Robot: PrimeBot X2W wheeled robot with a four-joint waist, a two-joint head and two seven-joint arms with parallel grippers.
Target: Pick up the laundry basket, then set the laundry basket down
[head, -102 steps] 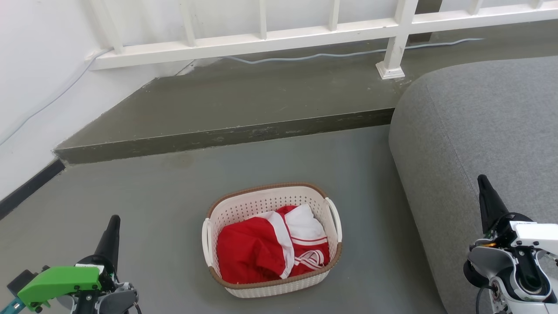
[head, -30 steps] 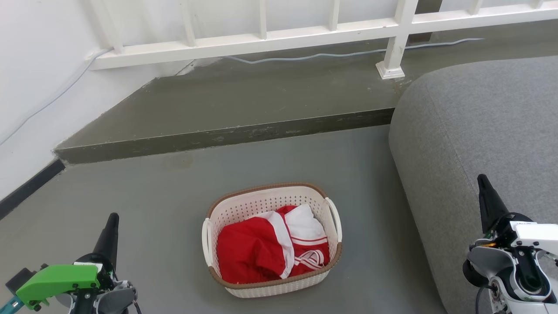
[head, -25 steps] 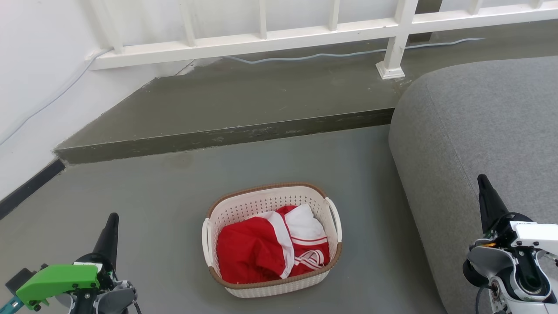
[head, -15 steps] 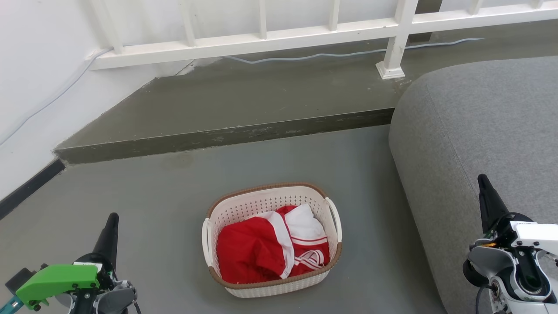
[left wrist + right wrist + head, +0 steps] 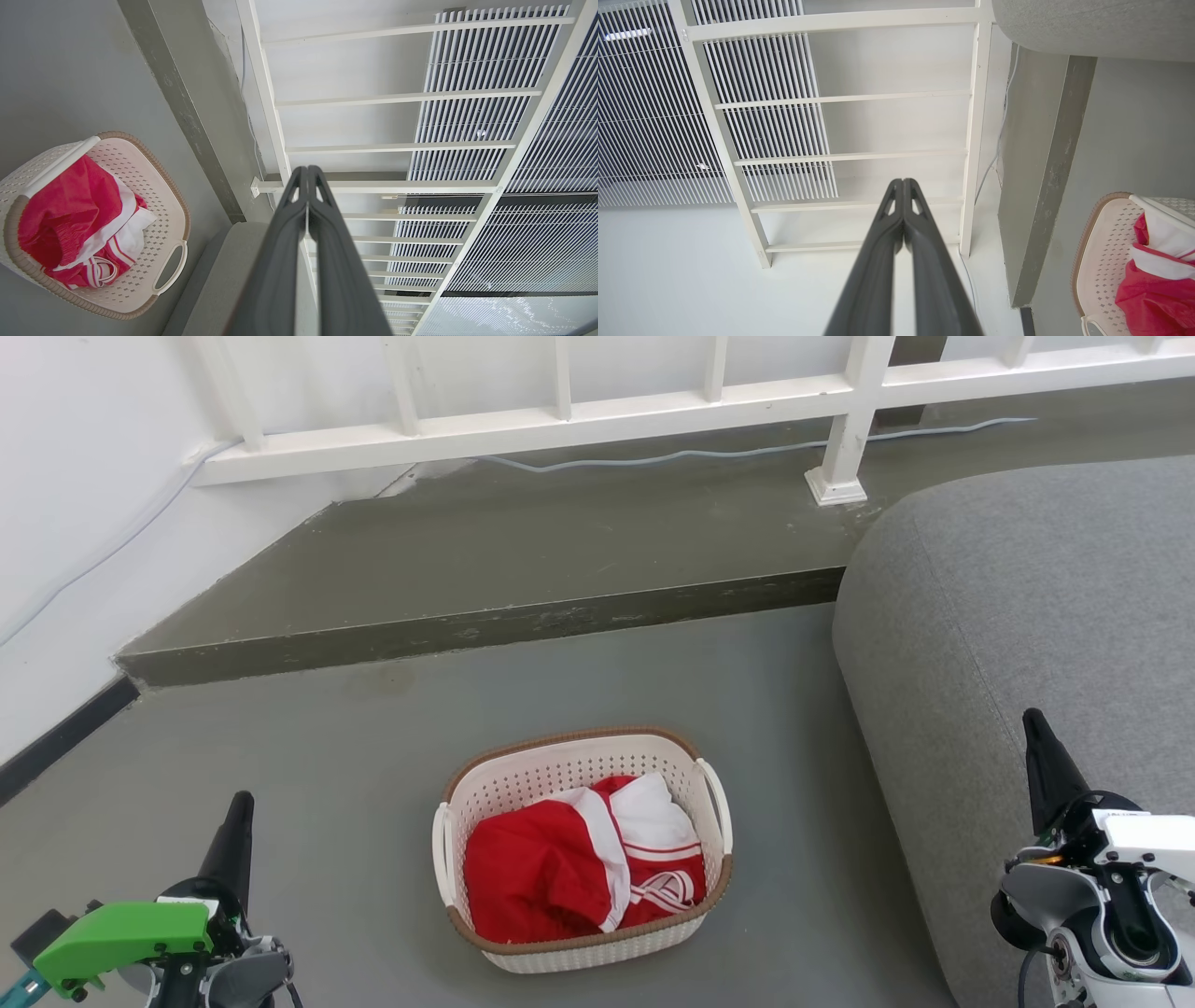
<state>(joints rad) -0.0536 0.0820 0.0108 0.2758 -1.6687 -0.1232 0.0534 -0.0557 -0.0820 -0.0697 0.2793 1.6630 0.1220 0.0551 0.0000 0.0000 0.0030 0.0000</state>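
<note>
The laundry basket point(image 5: 581, 849) was seen on the floor point(image 5: 373, 784) beside the sofa point(image 5: 1027, 635); judged light, stiff; its 2 loop handles point(image 5: 717, 805) suit grasping; left pincer point(image 5: 307, 173) and right pincer point(image 5: 903, 183) were pressed together, empty.

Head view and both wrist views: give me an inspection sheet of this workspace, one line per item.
Surface: grey floor, raised step behind.
Job's things: cream-white perforated plastic laundry basket with brown rim stands on the floor, ungripped.
Clutter: red and white garment bundled inside the basket.
Grippers: left gripper low left of the basket, jaws shut, empty; right gripper by the sofa, jaws shut, empty.
Cables: pale cable along the step below the railing.
Surroundings: white railing, white wall, grey fabric sofa right of the basket.
</note>
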